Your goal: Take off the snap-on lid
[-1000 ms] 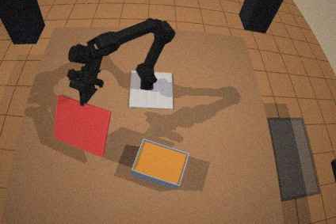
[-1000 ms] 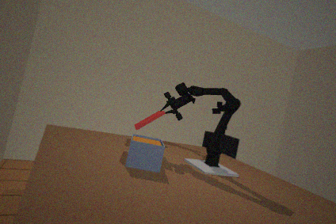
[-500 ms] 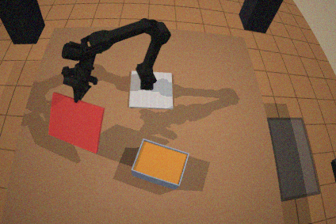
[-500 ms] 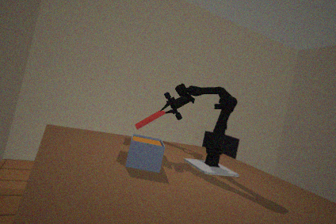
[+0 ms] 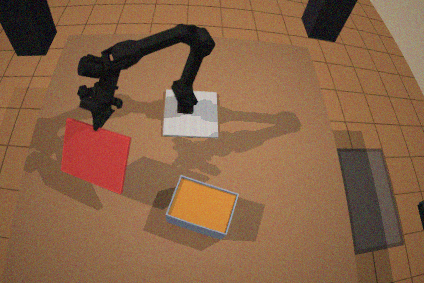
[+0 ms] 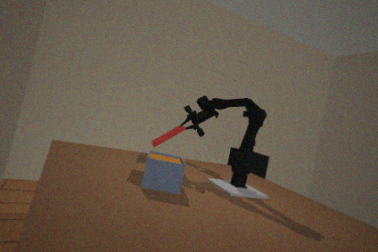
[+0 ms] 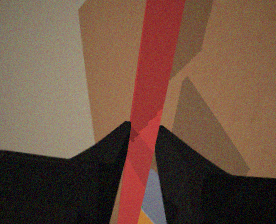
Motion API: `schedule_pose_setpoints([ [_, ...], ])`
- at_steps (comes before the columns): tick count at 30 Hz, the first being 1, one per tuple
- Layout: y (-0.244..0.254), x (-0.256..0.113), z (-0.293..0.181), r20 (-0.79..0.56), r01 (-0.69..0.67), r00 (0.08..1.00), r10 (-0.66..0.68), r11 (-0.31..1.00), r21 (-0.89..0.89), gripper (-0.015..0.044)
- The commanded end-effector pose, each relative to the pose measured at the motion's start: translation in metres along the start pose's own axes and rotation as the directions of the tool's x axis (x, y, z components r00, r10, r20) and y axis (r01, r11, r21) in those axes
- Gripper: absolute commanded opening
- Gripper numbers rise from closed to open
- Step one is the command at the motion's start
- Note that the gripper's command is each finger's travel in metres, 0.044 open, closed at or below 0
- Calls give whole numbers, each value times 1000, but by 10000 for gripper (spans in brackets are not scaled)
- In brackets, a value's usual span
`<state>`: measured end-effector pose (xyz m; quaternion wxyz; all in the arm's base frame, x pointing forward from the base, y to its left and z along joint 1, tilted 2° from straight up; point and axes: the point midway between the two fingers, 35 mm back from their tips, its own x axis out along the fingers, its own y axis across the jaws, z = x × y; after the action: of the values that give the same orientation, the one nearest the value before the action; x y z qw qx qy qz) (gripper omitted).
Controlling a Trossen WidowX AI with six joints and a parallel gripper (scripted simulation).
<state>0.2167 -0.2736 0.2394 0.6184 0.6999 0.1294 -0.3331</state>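
The red lid (image 5: 96, 157) (image 6: 168, 136) (image 7: 156, 45) is held in the air by one edge, tilted, with its far edge lower than the gripped edge. In the top view it hangs left of the box. My gripper (image 5: 97, 126) (image 6: 183, 126) (image 7: 143, 129) is shut on the lid's edge, with a fingertip on each face. The storage box (image 5: 195, 229) (image 6: 162, 175) is blue-grey, stands upright on the table and is uncovered, with an orange inside. A small part of the box (image 7: 153, 197) shows low in the wrist view, beside the lid.
The arm's white base plate (image 5: 207, 127) (image 6: 236, 191) is behind the box. A dark grey see-through panel (image 5: 367, 200) is at the right in the top view. Dark blocks (image 5: 25, 15) (image 5: 332, 5) stand beyond the table's back corners.
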Motion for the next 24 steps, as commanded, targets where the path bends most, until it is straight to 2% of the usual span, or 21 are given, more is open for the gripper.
schedule_pose_setpoints([
  [1, -2, 2, -2, 0, -11, 1000, 11, 1000, -8, 0],
  [24, -16, 13, -2, 0, -11, 1000, 11, 1000, -8, 0],
])
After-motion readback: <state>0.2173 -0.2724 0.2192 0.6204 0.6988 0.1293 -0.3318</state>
